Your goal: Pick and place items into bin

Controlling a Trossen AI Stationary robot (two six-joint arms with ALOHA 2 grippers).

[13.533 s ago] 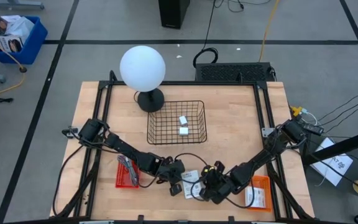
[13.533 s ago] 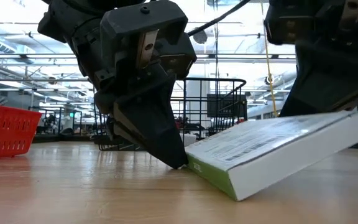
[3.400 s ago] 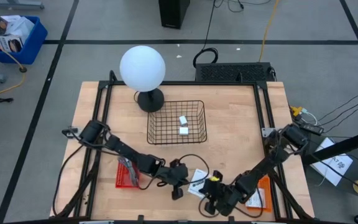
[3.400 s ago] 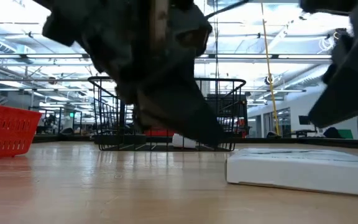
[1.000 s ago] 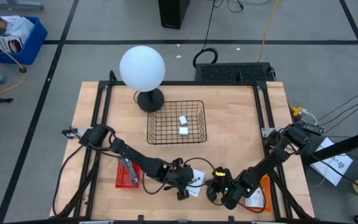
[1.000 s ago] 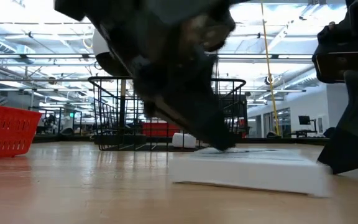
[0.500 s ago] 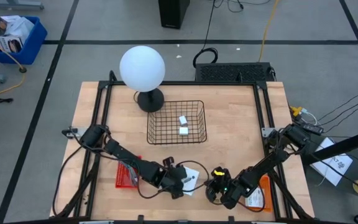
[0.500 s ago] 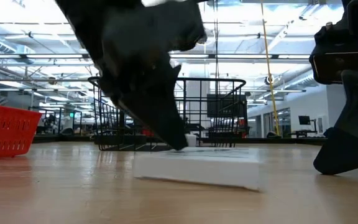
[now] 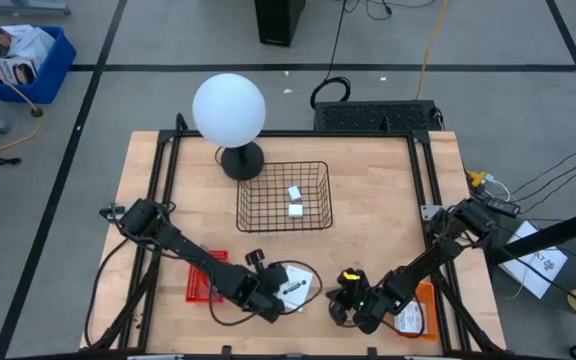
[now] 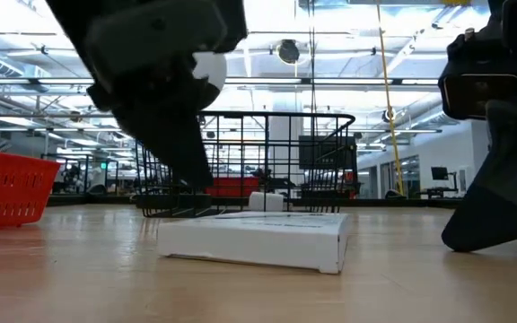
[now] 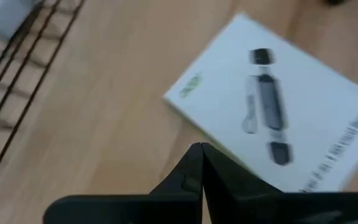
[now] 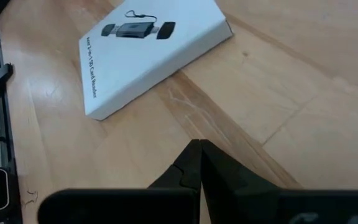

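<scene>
Left gripper (image 9: 271,305): I am holding it fully closed and empty, low by the white packet's left edge.
White packet (image 9: 296,287): lying flat at the near middle of the table (image 9: 378,210), between both grippers.
Right gripper (image 9: 342,305): I am keeping it closed and empty, just right of the packet.
Wire bin (image 9: 284,196): sitting farther back, containing two white blocks (image 9: 294,202).

a: even overhead light on the bench (image 9: 388,210), soft shadows only; ceiling strips glare bright behind the wire bin (image 10: 267,161) in the low view.
b: left wrist view is smeared, the white packet (image 11: 278,106) blurred; the right wrist view looks sharp.
</scene>
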